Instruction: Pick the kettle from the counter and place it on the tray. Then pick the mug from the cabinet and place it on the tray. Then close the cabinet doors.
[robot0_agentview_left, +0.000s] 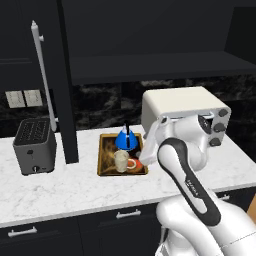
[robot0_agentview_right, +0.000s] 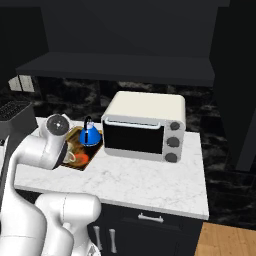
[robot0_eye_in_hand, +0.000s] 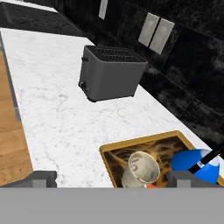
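The small bright-blue dome-shaped kettle (robot0_agentview_left: 125, 139) with its thin black arched handle sits on the flat rectangular tray (robot0_agentview_left: 103, 159) with the golden-brown rim, at the tray's back end nearest the wall. The small cream-beige mug (robot0_agentview_left: 121, 160) stands on the same tray just in front of the kettle, its open mouth visible in the hand view (robot0_eye_in_hand: 140, 169). The tray lies on the white marble-veined counter (robot0_agentview_left: 65, 189), which runs above black drawers with silver handles (robot0_agentview_left: 128, 214). To the tray's left stands a grey slotted toaster (robot0_agentview_left: 34, 145); to its right, close beside it, a cream toaster oven with a dark glass door (robot0_agentview_right: 145, 126). Behind the tray rises a black marbled backsplash carrying pale wall switches (robot0_agentview_left: 24, 98). Above the tray the tall black wall cabinet (robot0_agentview_left: 150, 62) shows its dark shelf, and one black panelled door (robot0_agentview_left: 67, 90) with a long silver-grey bar handle (robot0_agentview_left: 43, 75) stands swung out edge-on, left of the tray. The white arm folds over the tray's right side, its hand looking down along the counter. The gripper (robot0_eye_in_hand: 111, 179) hangs above the tray's near end with its finger tips (robot0_eye_in_hand: 41, 178) spread wide, pinching nothing.
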